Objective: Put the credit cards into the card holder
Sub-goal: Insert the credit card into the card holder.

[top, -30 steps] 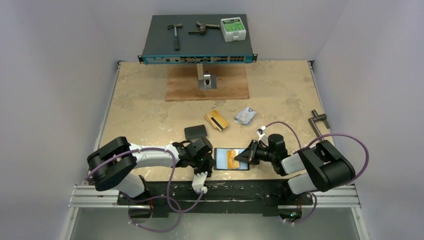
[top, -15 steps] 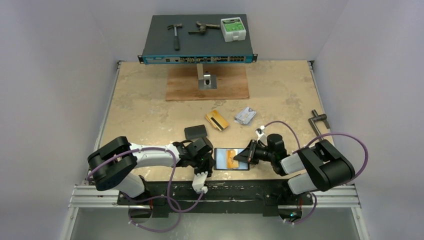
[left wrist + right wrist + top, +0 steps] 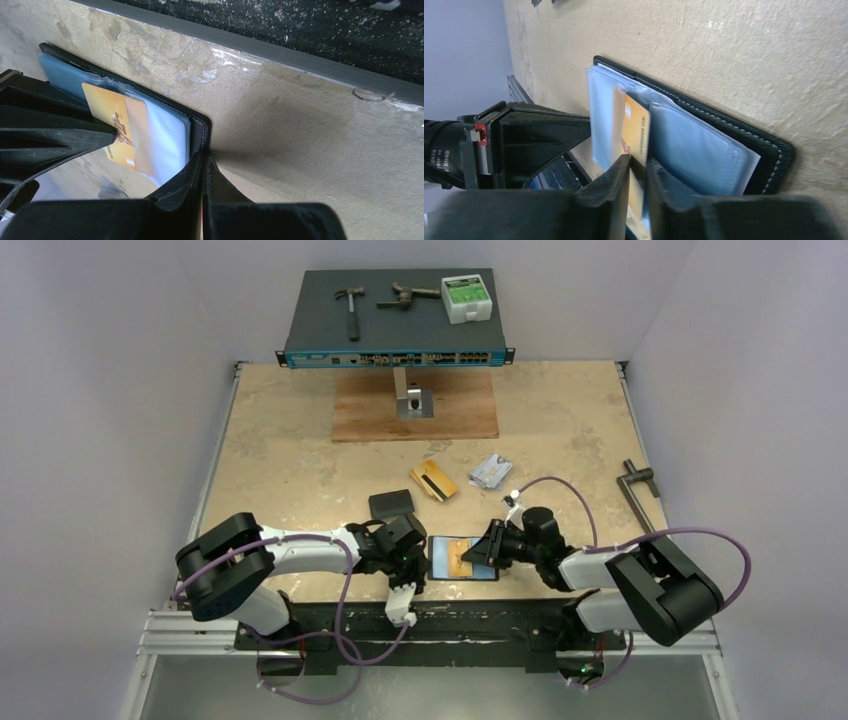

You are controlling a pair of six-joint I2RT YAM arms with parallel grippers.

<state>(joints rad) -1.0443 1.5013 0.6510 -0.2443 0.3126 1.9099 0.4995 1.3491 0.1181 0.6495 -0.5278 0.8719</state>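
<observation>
Right wrist view: the gold-orange card point(image 3: 634, 125), judged thin, stiff and slick, is being let go by the opening right pincer point(image 3: 639, 165), partly tucked into the open card holder point(image 3: 724, 155) at six o'clock on the counter point(image 3: 774, 50), whose edge is clamped by the closed left pincer point(image 3: 203, 165)

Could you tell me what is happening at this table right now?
The left gripper is shut on the edge of the open black card holder, steadying it. The right gripper is letting go of an orange card that sits partly inside the holder. A gold card and a silver card lie loose farther back.
</observation>
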